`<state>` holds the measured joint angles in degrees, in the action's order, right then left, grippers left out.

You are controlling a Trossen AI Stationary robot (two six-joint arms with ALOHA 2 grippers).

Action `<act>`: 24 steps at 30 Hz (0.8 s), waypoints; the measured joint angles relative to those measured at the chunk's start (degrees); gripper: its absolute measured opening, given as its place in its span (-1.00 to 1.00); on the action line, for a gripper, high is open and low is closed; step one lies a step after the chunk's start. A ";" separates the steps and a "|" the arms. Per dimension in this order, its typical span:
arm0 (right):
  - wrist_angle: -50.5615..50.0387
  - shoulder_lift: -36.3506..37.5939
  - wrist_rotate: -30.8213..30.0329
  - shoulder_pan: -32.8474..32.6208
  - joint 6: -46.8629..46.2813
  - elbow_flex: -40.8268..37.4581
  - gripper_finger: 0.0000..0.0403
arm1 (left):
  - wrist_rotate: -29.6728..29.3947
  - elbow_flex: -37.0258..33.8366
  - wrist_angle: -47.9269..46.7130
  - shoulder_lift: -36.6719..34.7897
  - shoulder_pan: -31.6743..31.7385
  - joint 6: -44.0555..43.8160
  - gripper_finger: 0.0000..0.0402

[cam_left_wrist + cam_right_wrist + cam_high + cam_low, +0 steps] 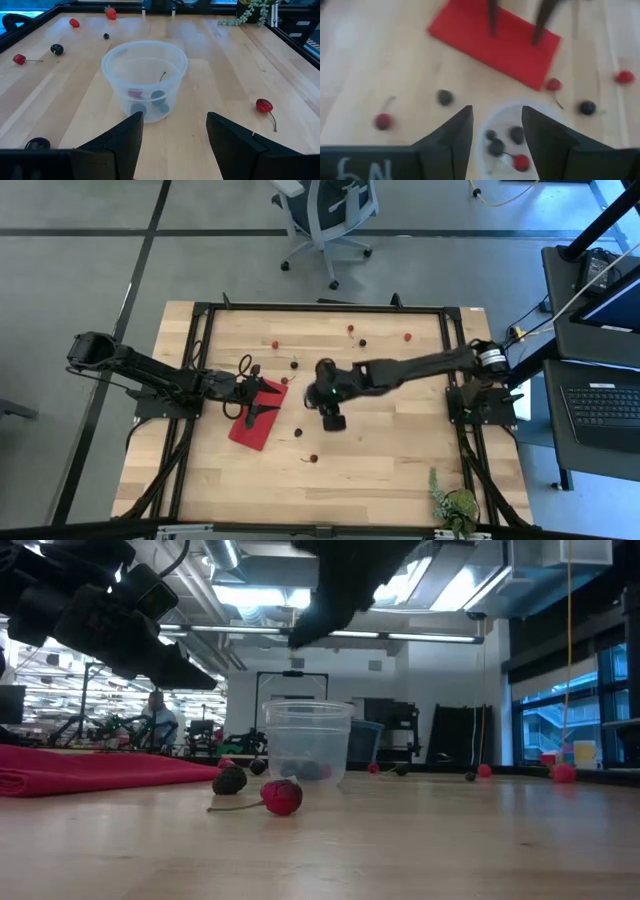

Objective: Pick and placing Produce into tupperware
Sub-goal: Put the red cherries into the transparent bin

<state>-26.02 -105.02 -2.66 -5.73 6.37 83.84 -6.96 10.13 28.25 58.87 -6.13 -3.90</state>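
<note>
The tupperware, a small clear round cup point(145, 75), stands upright on its base on the wooden table with several small fruits point(507, 145) inside. My right gripper point(495, 125) hangs open above it point(307, 740), touching nothing. My left gripper point(172, 127) stands open just short of the cup, over the red cloth point(255, 420), also touching nothing. Loose produce lies around on the table: a red cherry point(283, 796) and a dark one point(229, 780) near the cup, and others point(351, 329) toward the far edge.
The red cloth point(495, 40) lies flat on the table to the left of the cup, under the left fingers. A green plant point(455, 505) stands at the near right corner. A black frame point(320, 308) borders the table. More cherries point(264, 105) point(19, 59) are scattered.
</note>
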 joint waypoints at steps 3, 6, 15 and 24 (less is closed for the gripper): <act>0.53 0.75 -0.11 -3.75 1.42 -0.64 -0.15 | 0.00 0.00 -0.04 -0.02 -0.02 0.00 0.05; 2.43 -0.02 -0.06 -7.60 0.62 -0.76 -0.15 | 0.00 0.00 -0.04 -0.01 -0.02 -0.02 0.05; 11.96 -5.04 -0.41 -14.63 0.19 -0.78 -0.15 | -0.01 0.00 -0.17 0.00 -0.01 -0.04 0.05; 28.51 -7.92 -10.45 -17.45 -1.60 -9.04 -0.15 | 0.07 0.00 -0.41 -0.02 0.00 -0.09 0.05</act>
<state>2.50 -112.95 -13.11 -23.18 4.77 74.81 -6.90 10.13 27.83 58.86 -6.13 -3.99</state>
